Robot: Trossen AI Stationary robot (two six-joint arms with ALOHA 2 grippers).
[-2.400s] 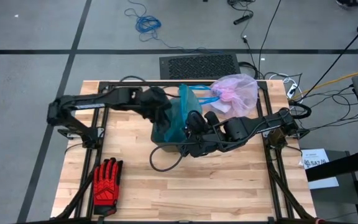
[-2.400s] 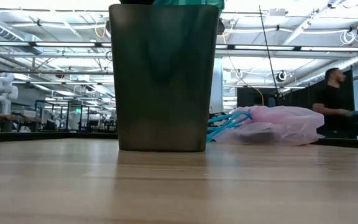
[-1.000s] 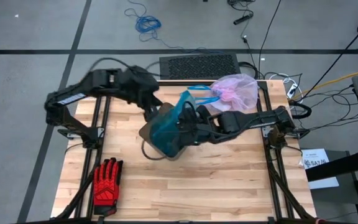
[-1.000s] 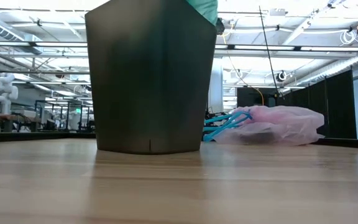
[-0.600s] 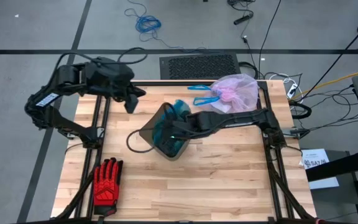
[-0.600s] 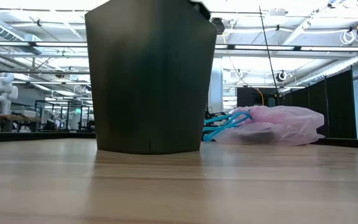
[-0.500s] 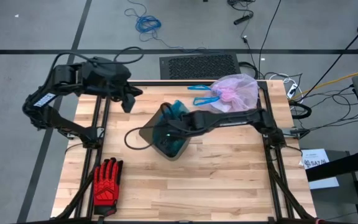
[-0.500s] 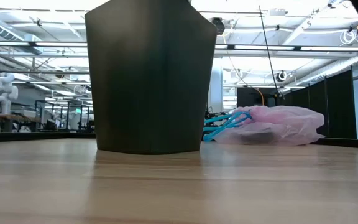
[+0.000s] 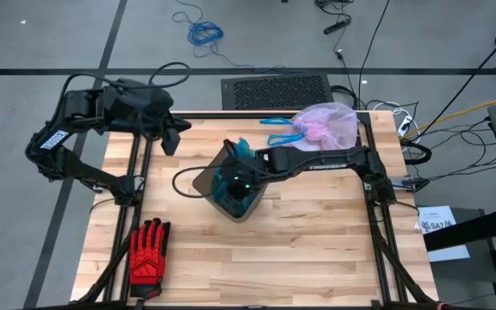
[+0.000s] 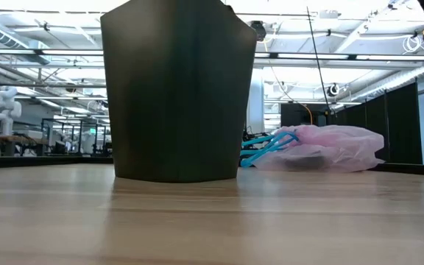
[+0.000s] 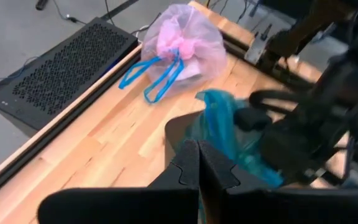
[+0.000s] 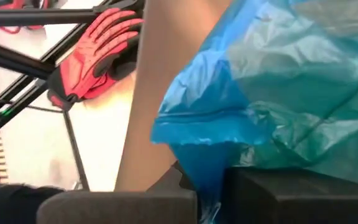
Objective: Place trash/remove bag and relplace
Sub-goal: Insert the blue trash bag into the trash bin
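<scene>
The right pincer (image 9: 233, 182), clamped on the teal bag (image 9: 241, 151) inside the bin (image 9: 209, 176) at frame centre, sits lower left of the pink bag (image 9: 327, 126); the closed, empty left pincer (image 9: 170, 140) hangs upper left.

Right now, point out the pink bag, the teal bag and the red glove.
pink bag (image 9: 327, 126): high view, its bulging middle.
teal bag (image 12: 272, 93): right wrist view, crinkled upper side.
red glove (image 9: 147, 252): high view, back of the hand.

Overhead, table-level, two wrist views.
</scene>
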